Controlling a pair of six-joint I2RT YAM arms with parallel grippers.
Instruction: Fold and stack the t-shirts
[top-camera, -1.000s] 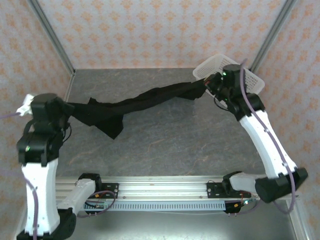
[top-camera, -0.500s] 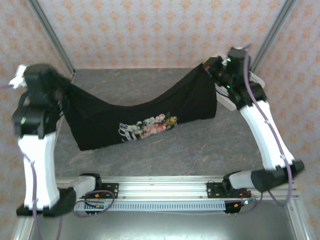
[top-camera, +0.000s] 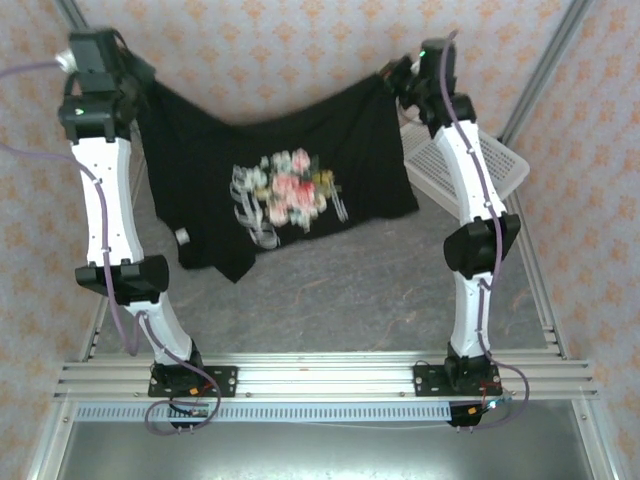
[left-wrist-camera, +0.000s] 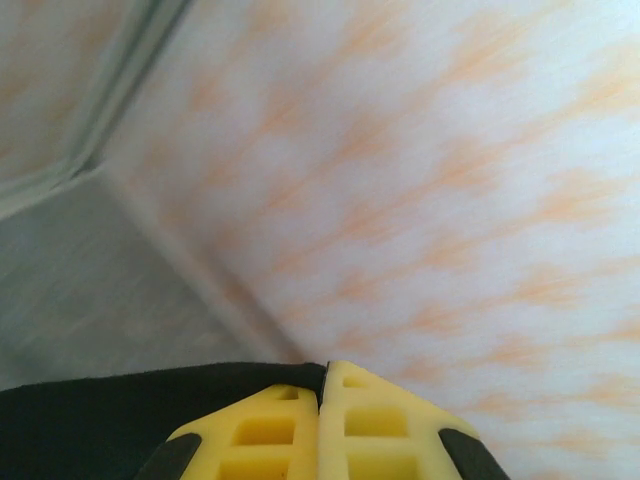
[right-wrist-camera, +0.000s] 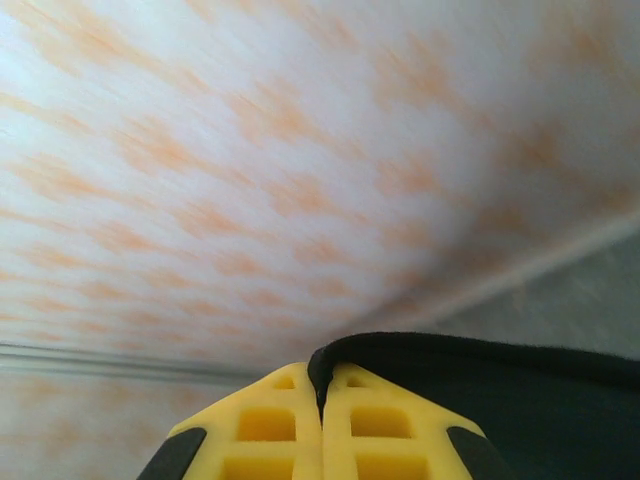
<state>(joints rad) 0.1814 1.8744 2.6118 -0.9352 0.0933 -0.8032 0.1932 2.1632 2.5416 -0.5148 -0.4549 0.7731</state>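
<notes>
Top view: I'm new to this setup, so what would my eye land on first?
A black t-shirt with a pink flower print hangs spread wide in mid-air at the back. The left pincer and right pincer each hold a top corner, shut on the cloth. A white basket sits at the far right of the table.

The top camera looks down from above and behind the arm bases (top-camera: 185, 380) toward the patterned wall (top-camera: 300, 50), seeing the whole table (top-camera: 330, 290). Each wrist camera sits close behind its yellow fingers (left-wrist-camera: 300, 408), facing that wall; all three share the wall and the black t-shirt (top-camera: 340, 140).
</notes>
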